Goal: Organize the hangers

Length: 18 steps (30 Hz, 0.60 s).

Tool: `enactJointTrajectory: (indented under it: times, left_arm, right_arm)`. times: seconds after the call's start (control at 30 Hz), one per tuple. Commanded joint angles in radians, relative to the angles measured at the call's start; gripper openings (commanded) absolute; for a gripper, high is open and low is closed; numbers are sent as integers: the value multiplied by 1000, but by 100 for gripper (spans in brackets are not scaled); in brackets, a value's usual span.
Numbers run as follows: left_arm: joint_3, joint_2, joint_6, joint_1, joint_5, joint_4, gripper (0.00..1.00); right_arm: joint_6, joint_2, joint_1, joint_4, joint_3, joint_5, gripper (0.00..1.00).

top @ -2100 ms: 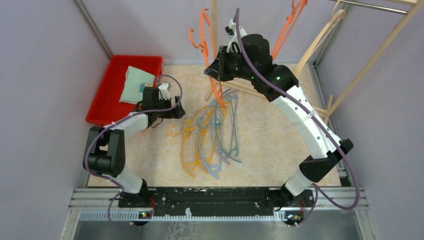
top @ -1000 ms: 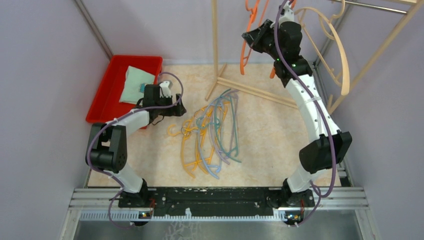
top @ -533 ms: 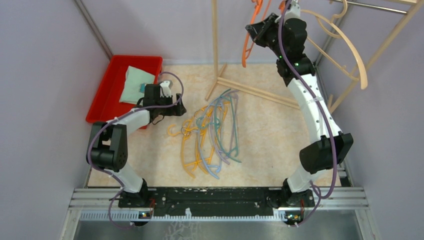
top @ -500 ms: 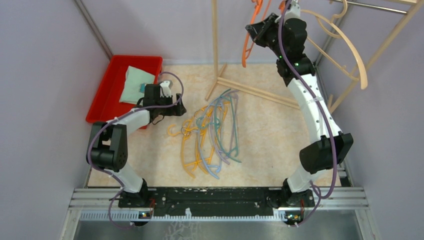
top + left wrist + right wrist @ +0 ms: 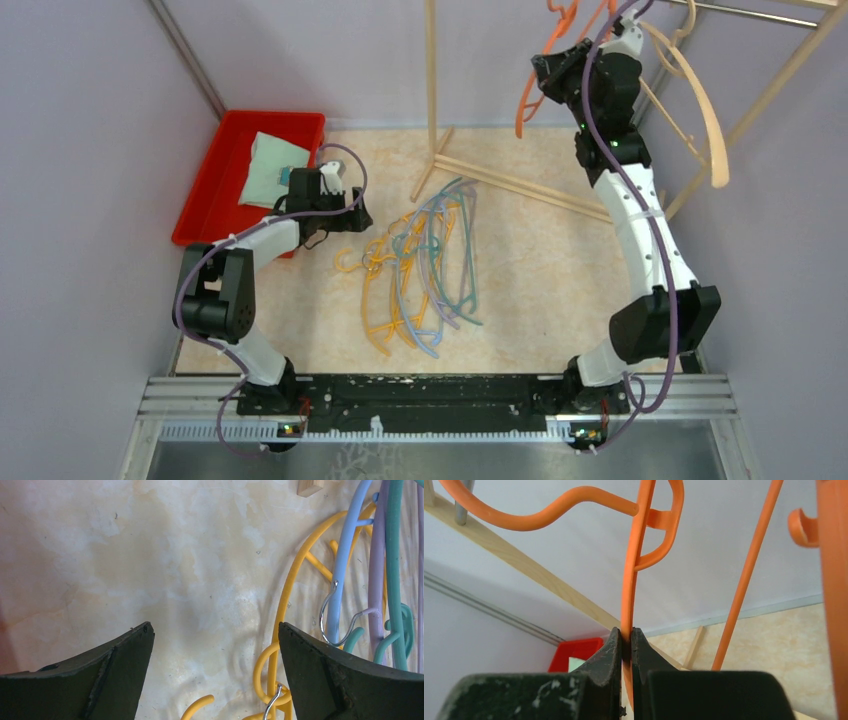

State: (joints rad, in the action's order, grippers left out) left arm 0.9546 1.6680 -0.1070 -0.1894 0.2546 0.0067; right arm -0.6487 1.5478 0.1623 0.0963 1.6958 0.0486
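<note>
Right gripper (image 5: 626, 636) pinches the orange hanger (image 5: 638, 555), long side dangling down; the metal rail (image 5: 745, 12) lies to its right.

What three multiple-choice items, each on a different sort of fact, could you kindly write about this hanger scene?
1. Where does the heap of hangers lie? A in the red bin; B on the table; C on the rail.
2. What colour is the hanger in the right gripper? A orange; B teal; C yellow.
3. How is the left gripper? A shut on a hanger; B shut on cloth; C open and empty.
Key: 1 B, they sprawl on the table between the arms; 2 A, the pinched bar is orange; 3 C, its jaws stand apart over bare table.
</note>
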Motion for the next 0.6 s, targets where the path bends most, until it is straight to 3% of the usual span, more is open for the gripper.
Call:
enactJointTrajectory:
  times: [0.0, 0.57]
  left_arm:
    - [-7, -25, 13, 1, 10, 1, 99]
    - [-41, -53, -5, 1, 37, 21, 99]
  right_arm:
    - [-39, -134, -50, -22, -81, -39, 0]
    - [-8, -349, -170, 116, -195, -102, 0]
